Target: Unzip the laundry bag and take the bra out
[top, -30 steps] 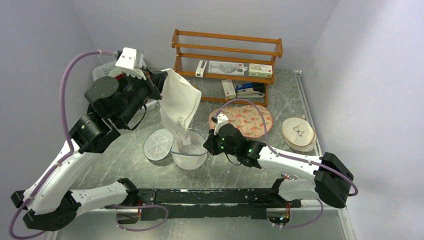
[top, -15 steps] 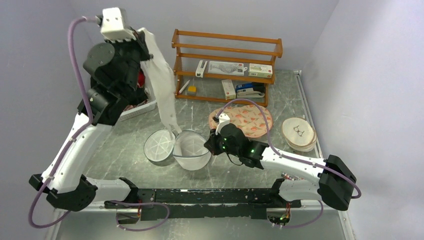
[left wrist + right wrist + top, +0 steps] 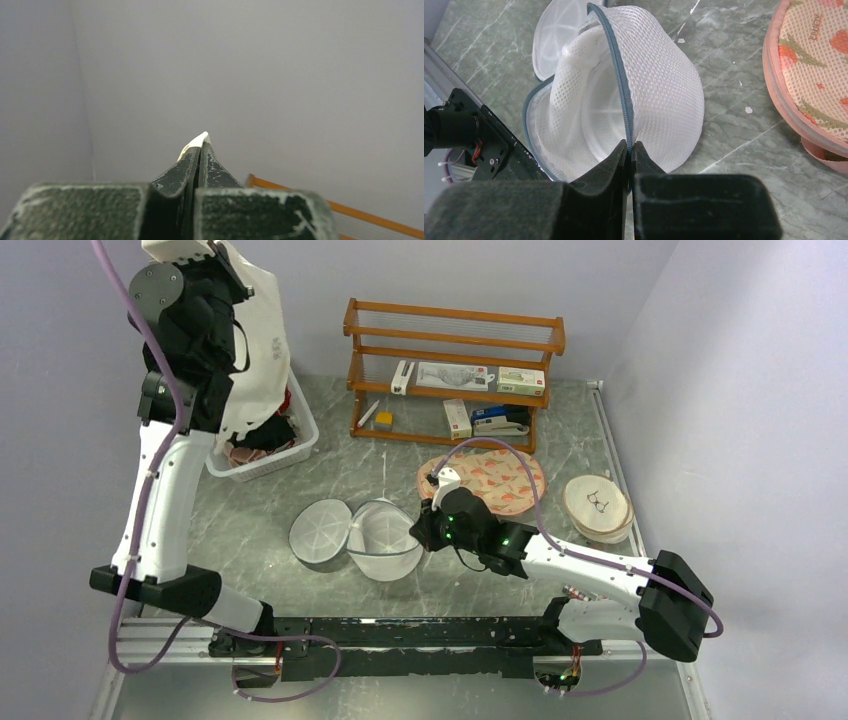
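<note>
The laundry bag (image 3: 383, 543) is a white mesh dome lying open on the table, its round lid half (image 3: 319, 530) flopped to the left. In the right wrist view the laundry bag (image 3: 659, 95) gapes open with its grey zip rim upward. My right gripper (image 3: 421, 529) is shut on that rim (image 3: 630, 146). My left gripper (image 3: 222, 254) is raised high at the back left, shut on the white bra (image 3: 262, 335), which hangs over the basket. In the left wrist view only a white tip of the bra (image 3: 194, 144) shows between the shut fingers (image 3: 202, 150).
A white slatted basket (image 3: 262, 466) with dark and red clothes stands at the back left under the bra. A wooden shelf (image 3: 455, 350) with small boxes is at the back. A pink patterned round bag (image 3: 492, 480) and a round box with glasses (image 3: 597, 505) lie right.
My left arm has risen and swung to the back left, carrying the bra from above the laundry bag to over the basket. The right gripper has kept its hold on the bag's rim.
</note>
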